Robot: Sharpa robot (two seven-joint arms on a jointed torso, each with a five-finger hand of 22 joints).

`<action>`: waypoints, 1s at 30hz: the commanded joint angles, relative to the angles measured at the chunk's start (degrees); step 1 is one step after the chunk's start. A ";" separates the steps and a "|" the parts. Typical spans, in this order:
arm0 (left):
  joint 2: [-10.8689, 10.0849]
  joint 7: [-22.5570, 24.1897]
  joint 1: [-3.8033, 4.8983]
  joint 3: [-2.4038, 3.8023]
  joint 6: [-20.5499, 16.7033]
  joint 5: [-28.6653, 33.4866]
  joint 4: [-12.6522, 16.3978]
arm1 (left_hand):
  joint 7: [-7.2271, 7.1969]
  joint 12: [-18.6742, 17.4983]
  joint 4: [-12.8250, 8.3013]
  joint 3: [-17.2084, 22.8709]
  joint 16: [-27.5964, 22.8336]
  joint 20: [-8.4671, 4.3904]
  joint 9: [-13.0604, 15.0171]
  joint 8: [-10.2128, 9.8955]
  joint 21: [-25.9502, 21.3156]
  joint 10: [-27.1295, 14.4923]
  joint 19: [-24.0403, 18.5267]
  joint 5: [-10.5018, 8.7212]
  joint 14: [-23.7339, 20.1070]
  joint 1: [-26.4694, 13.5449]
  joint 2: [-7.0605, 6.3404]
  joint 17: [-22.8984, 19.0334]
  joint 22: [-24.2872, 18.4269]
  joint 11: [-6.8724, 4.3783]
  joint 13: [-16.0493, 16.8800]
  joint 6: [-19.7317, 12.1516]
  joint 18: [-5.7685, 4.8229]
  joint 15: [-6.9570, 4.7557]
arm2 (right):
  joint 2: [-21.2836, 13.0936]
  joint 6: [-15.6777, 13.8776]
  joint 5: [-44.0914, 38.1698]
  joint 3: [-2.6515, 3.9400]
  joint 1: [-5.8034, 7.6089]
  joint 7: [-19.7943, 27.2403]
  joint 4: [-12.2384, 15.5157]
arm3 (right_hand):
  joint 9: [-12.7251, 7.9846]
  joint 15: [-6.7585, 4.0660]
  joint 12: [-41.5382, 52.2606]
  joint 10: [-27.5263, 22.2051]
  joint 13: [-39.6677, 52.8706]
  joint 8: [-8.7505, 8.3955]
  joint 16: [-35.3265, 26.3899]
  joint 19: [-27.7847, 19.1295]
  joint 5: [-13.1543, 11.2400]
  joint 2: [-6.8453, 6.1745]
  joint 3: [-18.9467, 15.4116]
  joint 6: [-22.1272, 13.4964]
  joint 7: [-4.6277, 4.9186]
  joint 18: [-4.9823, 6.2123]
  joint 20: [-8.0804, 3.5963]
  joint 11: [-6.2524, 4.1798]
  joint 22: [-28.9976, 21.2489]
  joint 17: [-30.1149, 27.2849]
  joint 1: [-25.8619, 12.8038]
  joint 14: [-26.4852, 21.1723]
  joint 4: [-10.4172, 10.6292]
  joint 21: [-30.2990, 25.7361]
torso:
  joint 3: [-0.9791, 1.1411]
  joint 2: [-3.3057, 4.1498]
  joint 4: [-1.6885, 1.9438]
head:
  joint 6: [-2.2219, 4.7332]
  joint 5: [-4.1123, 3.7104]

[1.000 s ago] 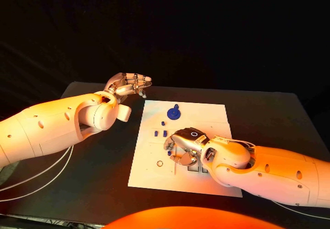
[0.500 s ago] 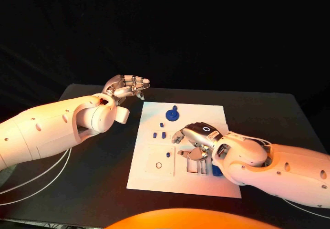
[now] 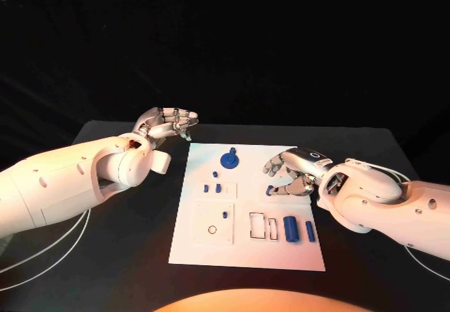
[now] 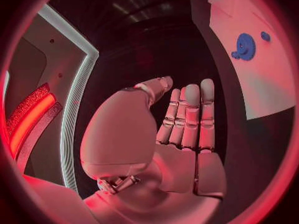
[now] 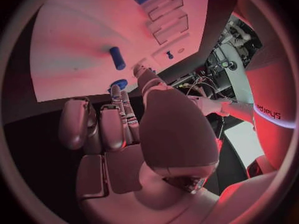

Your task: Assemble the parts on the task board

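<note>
i see right robot hand over board right side, fingers still open at small blue piece, not yet pinched. left robot hand idle off board over tabletop, fingers together, holding nothing. gear at far end, two blue pegs near slots. risk: loose pinch, piece drops, rolls off board; fingers knock gear.

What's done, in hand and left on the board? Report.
Done: gear and small pegs seem seated on the board. In hand: nothing yet, the right hand is still open at a blue part. Left: two cylinders lie loose by empty slots; left hand empty.
</note>
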 commanded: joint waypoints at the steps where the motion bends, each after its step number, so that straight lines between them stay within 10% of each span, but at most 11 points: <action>1: 0.11 0.26 0.05 0.04 1.16 -0.19 0.04 | 0.00 0.38 0.04 -0.41 0.33 0.29 0.01 0.35 -0.24 -0.39 -0.02 -0.10 -0.58 -0.36 0.14 -0.05 -0.07 -0.10 -0.05 -0.48 0.80 0.01 | -0.04 4.09 0.76 -0.01 -0.01 -0.44 -0.75 | 0.00 0.46 0.76 -1.42 -0.03 -0.70 0.38 -0.34 0.21 -0.28 -4.54 -1.05 -0.20 1.31 0.48 0.27 -0.90 -0.20 3.24 0.77 4.89 -1.14 | 0.07 0.09 0.10 | 0.08 -0.09; 9: 0.08 0.25 0.05 0.03 1.22 -0.19 0.02 | 0.00 0.38 0.04 -0.41 0.33 0.29 0.01 0.35 -0.24 -0.39 -0.02 -0.10 -0.58 -0.36 0.14 -0.05 -0.07 -0.10 -0.05 -0.48 0.80 0.01 | 0.70 5.33 -0.37 -0.06 -0.59 -0.65 -2.60 | -0.14 0.59 1.48 -2.54 0.03 -1.88 0.02 -0.85 -0.25 -0.81 -8.37 -3.45 1.13 1.63 0.64 0.47 -2.32 -1.21 4.10 0.45 6.14 -2.83 | 0.00 0.12 0.21 | 0.02 -0.14; 30: 0.07 0.18 0.05 0.03 1.27 -0.22 -0.04 | 0.01 0.53 0.07 -0.46 0.38 0.33 0.04 0.46 -0.28 -0.55 -0.04 -0.11 -0.63 -0.37 0.18 -0.07 -0.09 -0.08 -0.05 -0.53 0.80 0.04 | 3.42 5.19 -0.26 -0.20 -1.75 0.48 -4.18 | 1.09 -1.03 3.59 8.73 -0.09 1.56 2.01 2.27 -4.25 5.49 -1.13 5.86 -0.20 0.16 -0.87 -1.47 4.37 1.82 6.30 1.41 5.92 3.39 | -0.02 0.06 0.15 | -0.28 -0.06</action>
